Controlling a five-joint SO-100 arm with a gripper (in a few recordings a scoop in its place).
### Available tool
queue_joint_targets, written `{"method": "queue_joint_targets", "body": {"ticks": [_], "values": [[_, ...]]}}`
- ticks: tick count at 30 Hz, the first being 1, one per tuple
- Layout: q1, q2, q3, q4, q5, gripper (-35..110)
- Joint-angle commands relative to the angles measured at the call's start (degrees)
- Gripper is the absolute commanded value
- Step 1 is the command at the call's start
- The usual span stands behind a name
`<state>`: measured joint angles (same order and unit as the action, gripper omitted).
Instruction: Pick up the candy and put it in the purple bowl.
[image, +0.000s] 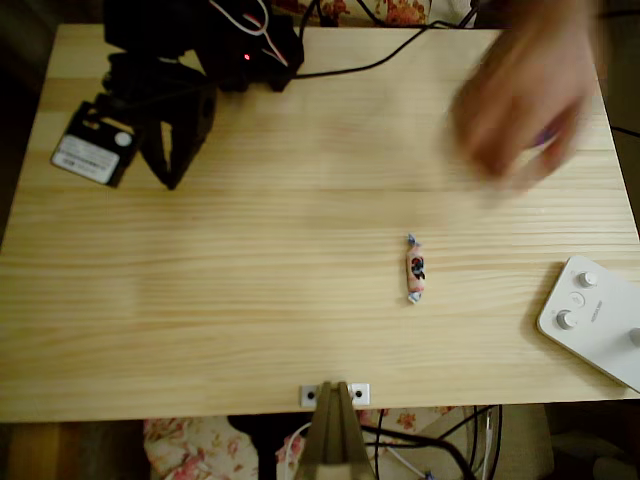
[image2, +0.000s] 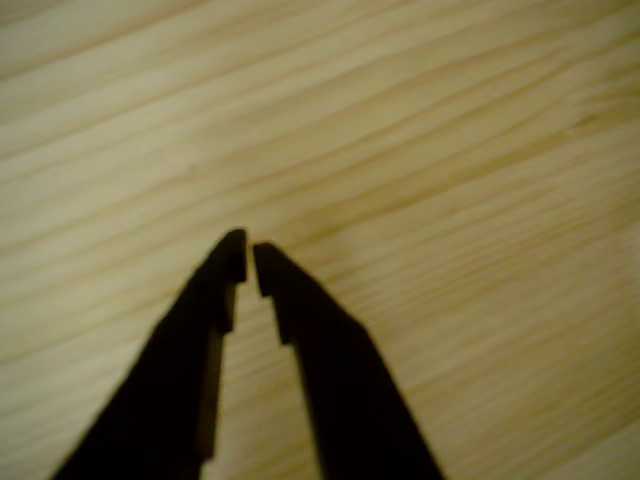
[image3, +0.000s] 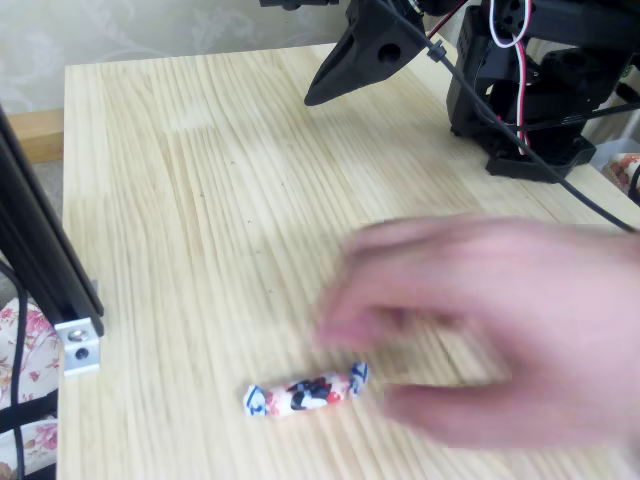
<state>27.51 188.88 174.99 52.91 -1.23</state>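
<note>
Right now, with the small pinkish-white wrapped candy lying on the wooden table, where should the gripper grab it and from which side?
Grip the small pinkish-white wrapped candy across its thicker middle, probably coming straight down from above: it lies flat on the light wooden table, twisted ends thin and floppy. The black gripper hangs nearly closed; a person's blurred hand is nearby.

A pale pine table (image: 250, 300) is carrying a white device with round knobs (image: 595, 318) at its right edge in the overhead view, while black cables (image: 370, 62) are trailing across the far edge
</note>
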Motion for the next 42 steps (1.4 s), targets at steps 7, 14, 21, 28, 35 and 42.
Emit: {"method": "queue_joint_targets", "body": {"ticks": [7,14,21,28,35,42], "values": [[1.32,0.62,-0.97,0.35,-0.26,0],[1.41,0.62,-0.97,0.35,-0.18,0],[0.88,0.62,-0.97,0.44,-0.62,0],[-1.85,0.44,-0.97,0.09,-2.81,0],[-4.04,0.35,-5.01,0.53,6.24,-1],[-4.04,0.35,-17.58,3.16,5.8,-1]]}}
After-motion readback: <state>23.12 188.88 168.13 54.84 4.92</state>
